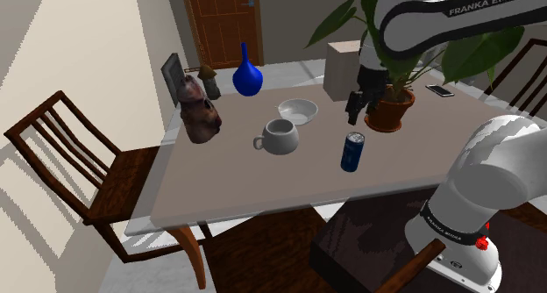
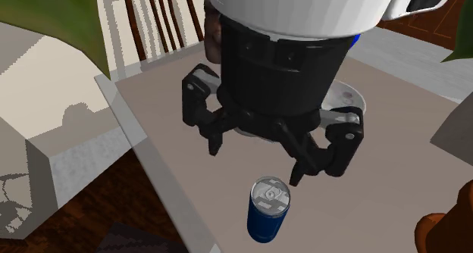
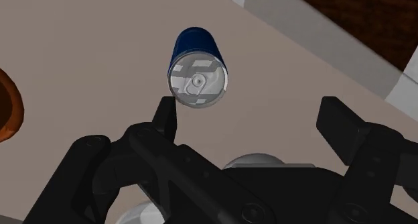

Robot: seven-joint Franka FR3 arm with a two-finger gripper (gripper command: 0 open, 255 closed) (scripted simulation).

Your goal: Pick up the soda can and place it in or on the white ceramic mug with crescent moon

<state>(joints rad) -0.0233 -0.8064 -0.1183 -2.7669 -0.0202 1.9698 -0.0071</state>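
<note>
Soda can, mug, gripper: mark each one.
Soda can point(image 1: 352, 151): shoulder view, blue side wall.
Mug point(image 1: 283, 139): shoulder view, pale outer wall.
Gripper point(image 3: 250, 114): wrist view, midway between its open fingertips.

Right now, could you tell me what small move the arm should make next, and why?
Probably shift the open gripper sideways until centred over the soda can, before descending: the can stands upright beyond one fingertip, not between the two.

A blue vase point(image 1: 247, 76), a white bowl point(image 1: 298, 110), a brown jug point(image 1: 201, 117), a potted plant point(image 1: 391, 114) and a phone point(image 1: 440, 90) are seen on the surface point(image 1: 245, 184); a chair point(image 1: 83, 164) is set beside it.
</note>
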